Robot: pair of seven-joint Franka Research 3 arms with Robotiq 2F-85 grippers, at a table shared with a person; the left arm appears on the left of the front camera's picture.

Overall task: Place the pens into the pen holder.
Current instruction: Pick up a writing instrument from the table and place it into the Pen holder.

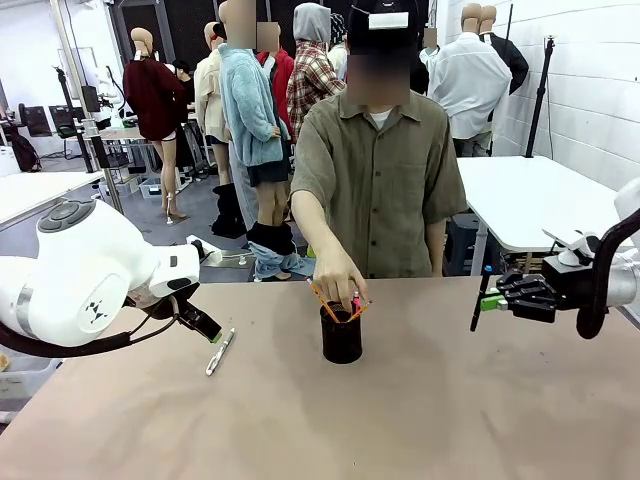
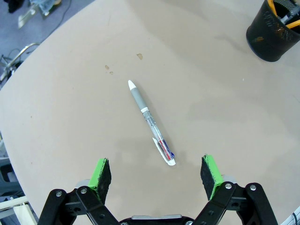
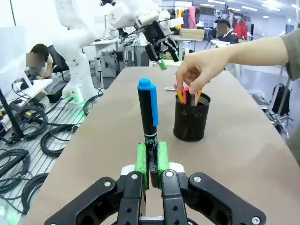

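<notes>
My left gripper [image 2: 155,174] hangs over the table [image 2: 70,93] with its jaws spread wide and nothing between them. The white-grey pen [image 2: 149,122] lies flat just ahead of the green pads [image 2: 100,174]. In the left wrist view it runs from its white tip at 11 o'clock to its clip end at 5 o'clock, and neither pad touches it. The pen holder [image 2: 273,30] stands upright at 1 o'clock in that view, well apart from this pen.

My right gripper [image 3: 151,164] is clamped tight on the dark pen [image 3: 148,126]. It pinches the lower barrel, with the blue cap pointing to 12 o'clock, and holds the pen roughly upright in the air. From the front, this gripper sits at 3 o'clock of the holder, well apart from it.

The person's hand [image 1: 340,280] is over the holder's rim. Its fingertips are on the orange pens [image 3: 180,97] standing inside, and something pink-red stands among them.
</notes>
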